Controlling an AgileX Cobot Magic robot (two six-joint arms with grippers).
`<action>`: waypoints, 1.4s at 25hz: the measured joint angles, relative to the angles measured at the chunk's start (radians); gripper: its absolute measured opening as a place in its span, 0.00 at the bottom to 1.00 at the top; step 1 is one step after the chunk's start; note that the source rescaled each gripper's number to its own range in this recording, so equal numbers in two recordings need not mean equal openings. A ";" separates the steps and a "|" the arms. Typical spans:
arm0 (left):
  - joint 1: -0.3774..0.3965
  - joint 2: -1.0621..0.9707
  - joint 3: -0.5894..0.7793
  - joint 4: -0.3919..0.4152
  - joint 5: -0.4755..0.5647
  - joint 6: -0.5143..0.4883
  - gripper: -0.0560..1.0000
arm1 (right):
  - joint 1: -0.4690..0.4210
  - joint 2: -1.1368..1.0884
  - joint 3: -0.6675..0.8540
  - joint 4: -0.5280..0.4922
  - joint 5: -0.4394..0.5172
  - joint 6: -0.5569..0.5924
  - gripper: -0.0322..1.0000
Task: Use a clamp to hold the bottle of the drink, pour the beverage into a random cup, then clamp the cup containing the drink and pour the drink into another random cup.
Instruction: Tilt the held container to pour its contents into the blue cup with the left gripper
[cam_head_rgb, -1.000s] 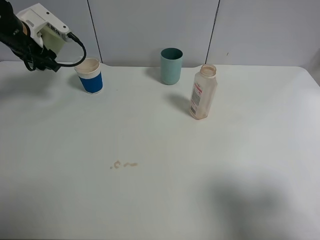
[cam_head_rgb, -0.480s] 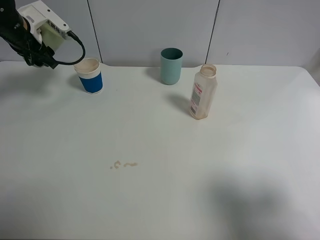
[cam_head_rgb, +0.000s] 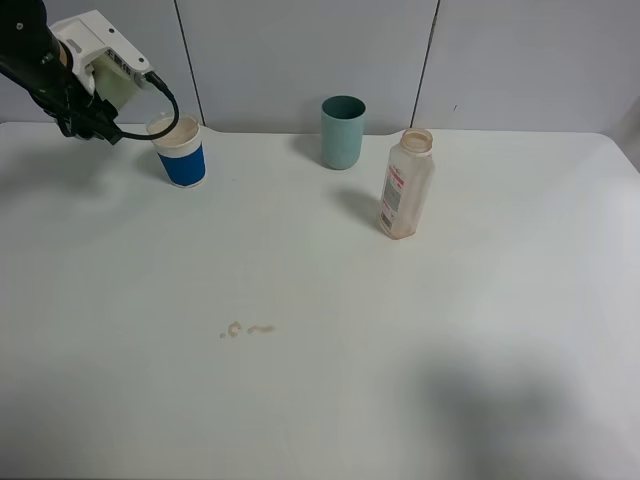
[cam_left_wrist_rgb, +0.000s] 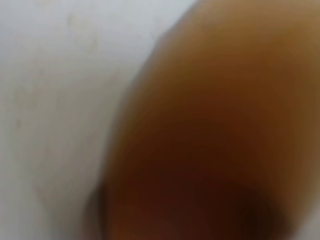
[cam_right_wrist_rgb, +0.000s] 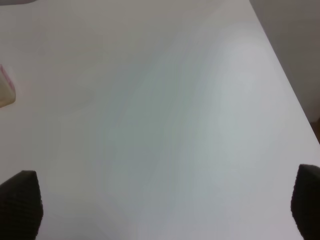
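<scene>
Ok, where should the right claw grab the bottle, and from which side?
Grip the bottle across its labelled body, below the wide neck, coming in level from the right. It stands upright and uncapped; the teal cup is behind it to the left.

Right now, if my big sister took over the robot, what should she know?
The left jaws are shut; whether they hold anything is hidden, the left wrist view shows only a brown blur. The right jaws stand open, empty, over the table.
The left arm hangs beside the blue-and-white cup. The bottle stands upright, uncapped; the teal cup at the back. The yellow-green cup is at the left jaws.
Done: bottle set down. Left: probably the pour into the blue-and-white cup. Mid-table lie brown drips.
</scene>
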 joint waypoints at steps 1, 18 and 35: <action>-0.004 0.001 0.000 0.001 0.002 0.005 0.06 | 0.000 0.000 0.000 0.000 0.000 0.000 1.00; -0.016 0.003 0.000 0.015 0.030 0.036 0.06 | 0.000 0.000 0.000 0.000 0.000 0.000 1.00; -0.027 0.026 -0.001 0.092 0.030 0.036 0.06 | 0.000 0.000 0.000 0.000 0.000 0.000 1.00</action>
